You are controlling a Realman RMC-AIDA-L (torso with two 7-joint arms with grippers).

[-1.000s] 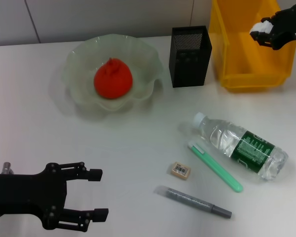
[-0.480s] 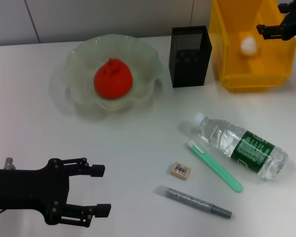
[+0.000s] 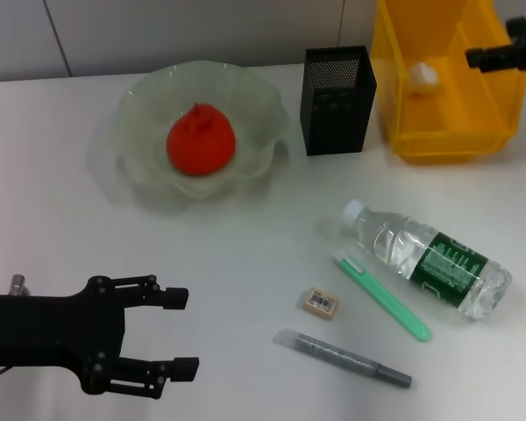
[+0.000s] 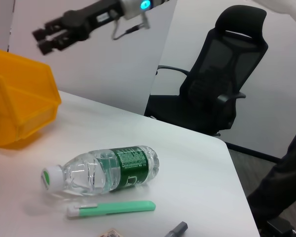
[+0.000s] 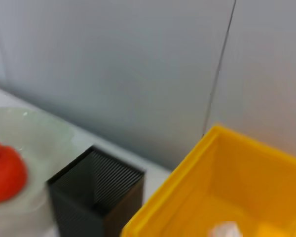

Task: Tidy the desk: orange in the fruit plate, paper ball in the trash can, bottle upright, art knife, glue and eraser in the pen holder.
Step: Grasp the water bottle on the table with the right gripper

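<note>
The orange [image 3: 200,140] sits in the pale green fruit plate [image 3: 145,96]. The white paper ball [image 3: 423,77] lies inside the yellow trash can [image 3: 447,136]; the right wrist view shows the paper ball [image 5: 227,229] low in the can. My right gripper [image 3: 500,57] hovers open over the can's far right edge, holding nothing. A clear bottle [image 3: 430,259] with a green label lies on its side. Beside it are the green art knife [image 3: 383,296], the eraser [image 3: 320,303] and the grey glue stick [image 3: 342,358]. The black mesh pen holder [image 3: 337,101] stands upright. My left gripper [image 3: 171,333] rests open near the front left.
The pen holder stands between the fruit plate and the trash can. In the left wrist view, a black office chair [image 4: 222,84] stands beyond the table's edge, and the bottle [image 4: 106,170] and art knife [image 4: 113,208] lie near that edge.
The right gripper let go of the paper ball, which dropped into the trash can, and the gripper drew away to the right. The left gripper edged slightly forward.
</note>
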